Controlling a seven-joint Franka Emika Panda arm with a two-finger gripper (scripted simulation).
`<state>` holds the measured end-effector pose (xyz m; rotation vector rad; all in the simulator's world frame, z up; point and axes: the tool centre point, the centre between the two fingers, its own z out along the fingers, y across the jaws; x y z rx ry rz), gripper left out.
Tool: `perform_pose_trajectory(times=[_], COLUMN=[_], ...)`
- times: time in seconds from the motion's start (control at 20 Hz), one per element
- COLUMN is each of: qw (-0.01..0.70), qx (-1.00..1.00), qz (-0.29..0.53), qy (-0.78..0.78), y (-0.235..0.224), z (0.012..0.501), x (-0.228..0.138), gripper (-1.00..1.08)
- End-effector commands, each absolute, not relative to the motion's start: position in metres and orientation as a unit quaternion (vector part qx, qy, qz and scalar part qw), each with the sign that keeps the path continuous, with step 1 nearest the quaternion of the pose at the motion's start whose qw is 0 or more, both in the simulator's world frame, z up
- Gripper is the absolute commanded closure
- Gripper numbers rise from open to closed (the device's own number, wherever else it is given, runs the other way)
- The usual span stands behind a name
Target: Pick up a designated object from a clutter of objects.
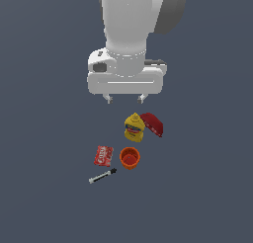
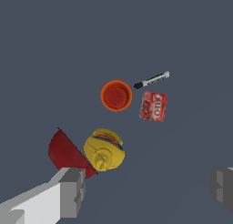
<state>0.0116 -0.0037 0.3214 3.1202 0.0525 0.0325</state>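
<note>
Hovering with fingers (image 1: 125, 98) apart and empty, the arm sits far from the marker (image 1: 102, 176). Its long axis probably runs slantwise, nearer the camera, left of the orange cup (image 1: 130, 158).

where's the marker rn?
In the exterior view the marker lies flat on the floor, nearest the camera, just below the red packet and to the lower left of the orange cup.

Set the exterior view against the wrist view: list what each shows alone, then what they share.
Only the exterior view shows the arm's white body above the pincer, hanging open over the floor short of the clutter, and the mustard bottle's front label. Only the wrist view looks straight down into the orange cup and onto the bottle's cap. Both show the marker pen, the red packet, the dark red bowl touching the bottle, and nothing gripped.
</note>
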Motion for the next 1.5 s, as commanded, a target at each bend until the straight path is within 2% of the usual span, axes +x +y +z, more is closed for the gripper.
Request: perform_pose_trajectory(times=[0.0, 0.45, 0.95, 1.45], qw=[0.01, 0.003, -0.001, -0.012], qx=[1.0, 0.999, 1.0, 0.993], qz=[0.01, 0.015, 0.014, 0.009], qy=[0.017, 0.035, 0.0, -0.115], y=[-0.004, 0.027, 0.02, 0.001], z=[0.321, 0.336, 0.325, 0.284], x=[0.012, 0.011, 0.024, 0.063], gripper=[-0.92, -0.92, -0.92, -0.92])
